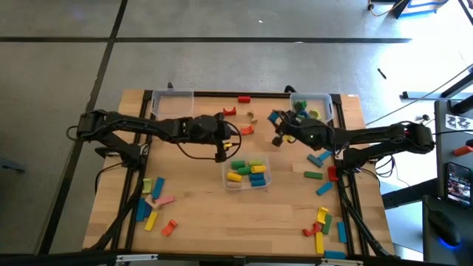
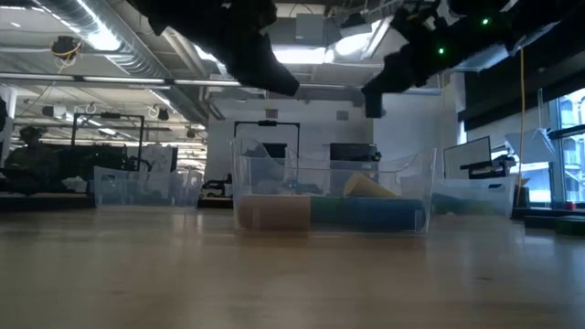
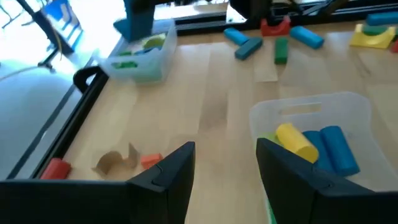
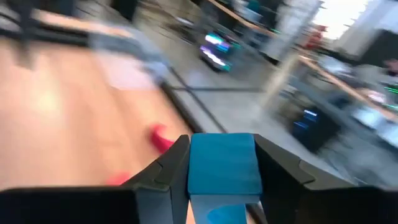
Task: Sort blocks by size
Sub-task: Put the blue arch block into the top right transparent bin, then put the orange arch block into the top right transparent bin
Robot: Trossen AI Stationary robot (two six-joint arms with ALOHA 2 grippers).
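Right gripper clamped on a blue block, left gripper empty beside the centre bin

No brand, label or writing can be read in any view. In the high view the right gripper (image 1: 279, 130) sits in the upper middle of the frame, just left of the bin (image 1: 319, 98) at the table's top edge, its fingers closed on a blue block (image 4: 224, 165) that fills the gap between them in the right wrist view. The left gripper (image 1: 222, 153) sits just by the upper left corner of the centre bin (image 1: 267, 177), fingers apart and holding nothing; yellow, blue and green blocks (image 1: 247, 171) lie inside that bin, more loose blocks (image 1: 154, 205) at lower left and others (image 1: 323, 224) at lower right
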